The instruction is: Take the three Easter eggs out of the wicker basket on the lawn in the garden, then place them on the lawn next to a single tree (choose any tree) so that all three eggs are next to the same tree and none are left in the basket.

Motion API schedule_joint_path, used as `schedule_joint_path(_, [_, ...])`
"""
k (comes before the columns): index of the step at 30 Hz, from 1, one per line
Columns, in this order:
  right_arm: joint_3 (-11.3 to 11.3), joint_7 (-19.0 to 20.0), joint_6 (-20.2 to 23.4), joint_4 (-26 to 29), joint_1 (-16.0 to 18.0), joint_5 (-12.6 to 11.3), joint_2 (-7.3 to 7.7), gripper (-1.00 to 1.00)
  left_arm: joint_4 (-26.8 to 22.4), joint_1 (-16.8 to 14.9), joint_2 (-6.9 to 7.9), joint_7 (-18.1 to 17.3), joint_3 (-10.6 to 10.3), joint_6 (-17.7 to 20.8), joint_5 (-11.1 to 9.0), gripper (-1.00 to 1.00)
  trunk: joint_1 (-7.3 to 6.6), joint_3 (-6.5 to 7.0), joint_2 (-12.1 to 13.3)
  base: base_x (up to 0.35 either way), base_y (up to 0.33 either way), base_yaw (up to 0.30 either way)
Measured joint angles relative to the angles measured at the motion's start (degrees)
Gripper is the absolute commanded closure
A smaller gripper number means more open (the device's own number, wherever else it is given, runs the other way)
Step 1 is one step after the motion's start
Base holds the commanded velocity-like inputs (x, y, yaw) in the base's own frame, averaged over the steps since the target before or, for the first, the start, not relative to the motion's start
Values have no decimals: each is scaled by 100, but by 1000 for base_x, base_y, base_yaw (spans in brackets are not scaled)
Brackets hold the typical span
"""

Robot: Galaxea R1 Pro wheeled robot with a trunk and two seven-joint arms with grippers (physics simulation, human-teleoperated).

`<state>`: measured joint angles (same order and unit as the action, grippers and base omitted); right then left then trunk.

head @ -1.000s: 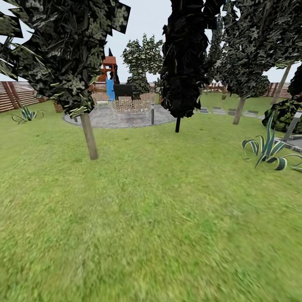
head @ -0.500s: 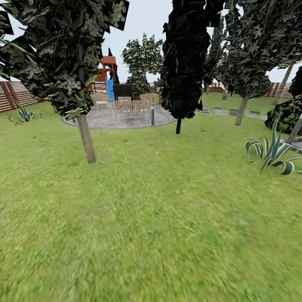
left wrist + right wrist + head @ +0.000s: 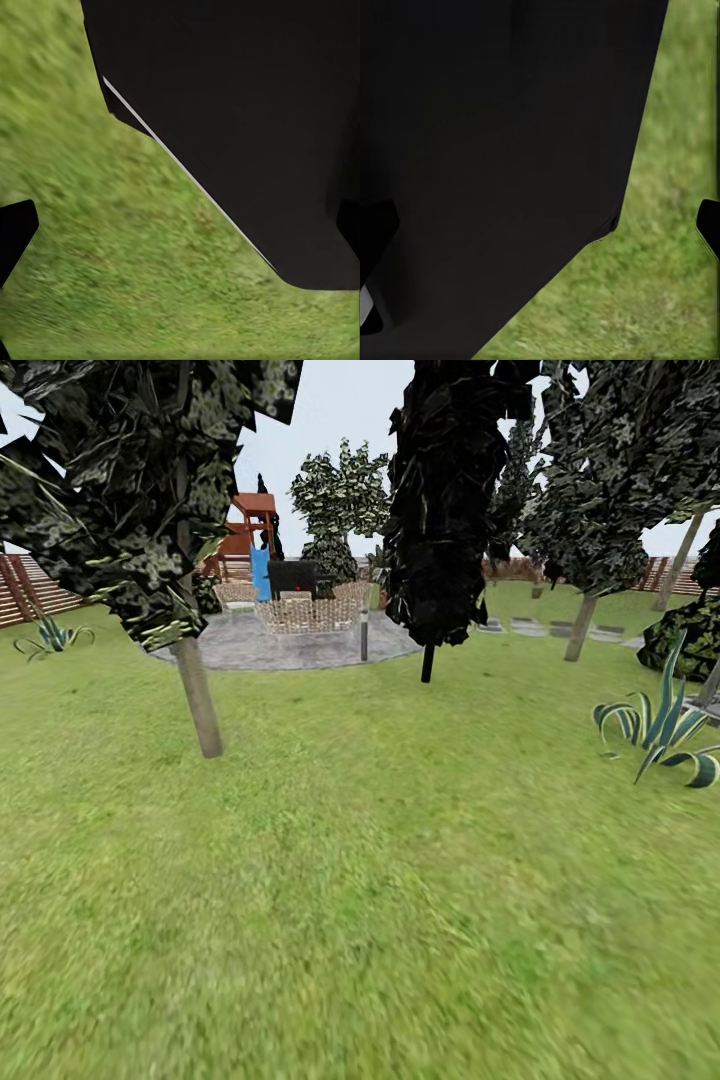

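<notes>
1. The lawn (image 3: 380,880) spreads wide in the head view, reaching a grey paved circle (image 3: 290,645).
2. A thin-trunked tree (image 3: 195,700) stands left, a dark cypress (image 3: 445,510) centre.
3. Wrist views give grass beside black robot body (image 3: 247,112); whether either gripper's jaws are apart, I cannot tell.

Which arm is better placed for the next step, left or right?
Neither, so far. The left gripper and right gripper both hang open over the lawn, holding nothing. Ahead lie grass and trees, so driving on probably comes first.
</notes>
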<state>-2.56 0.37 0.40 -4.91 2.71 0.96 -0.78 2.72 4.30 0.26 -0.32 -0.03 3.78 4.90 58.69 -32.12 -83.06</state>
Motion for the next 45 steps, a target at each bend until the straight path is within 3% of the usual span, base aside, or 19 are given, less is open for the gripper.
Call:
schedule_joint_path(11, [0, 3, 0, 0, 1, 0, -2, -100, -1, 0, 0, -2, 0, 0, -3, -100, 0, -46, 0, 335, 0, -154])
schedule_joint_path(45, [0, 3, 5, 0, 3, 0, 0, -100, 2, 0, -23, 0, 0, -11, -3, -100, 3, -49, 0, 303, 0, -2])
